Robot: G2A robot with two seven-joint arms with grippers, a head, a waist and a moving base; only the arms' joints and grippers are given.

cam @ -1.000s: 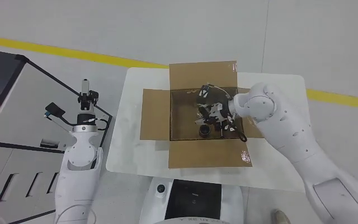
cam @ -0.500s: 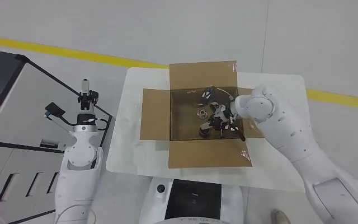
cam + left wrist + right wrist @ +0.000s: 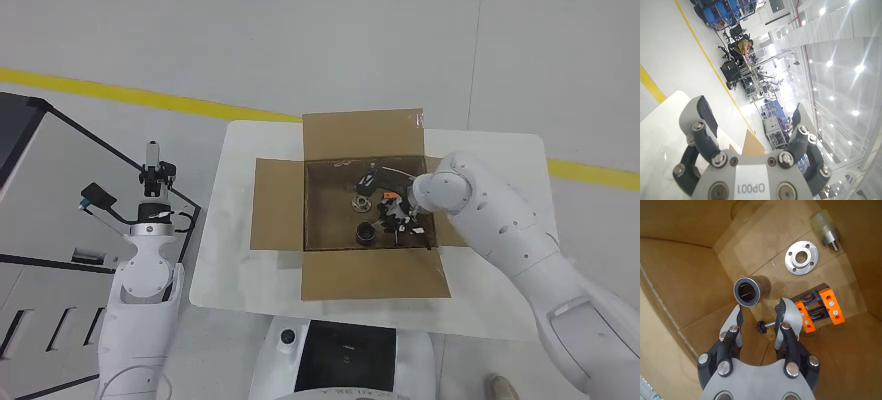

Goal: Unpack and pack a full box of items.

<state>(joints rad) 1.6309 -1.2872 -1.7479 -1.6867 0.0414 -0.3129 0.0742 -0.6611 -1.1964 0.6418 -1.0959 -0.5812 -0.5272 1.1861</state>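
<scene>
Right gripper [image 3: 760, 305] is down inside the box [image 3: 362, 132], fingers moderately apart, nothing held. Below it on the box floor lie a bearing [image 3: 751, 291], a flange [image 3: 801, 257], an orange vise [image 3: 819, 306] and a stud [image 3: 826, 230]. Left gripper [image 3: 749, 103] is wide open and empty, off beside the table [image 3: 240, 200].

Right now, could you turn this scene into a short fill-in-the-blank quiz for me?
The cardboard box stands on a ____ table.
The round metal disc in it has ____ small holes around its middle.
The clamp beside it is black and ____.
The right arm's fingers are ____, holding nothing.
Missing words: white; four; orange; open.
</scene>
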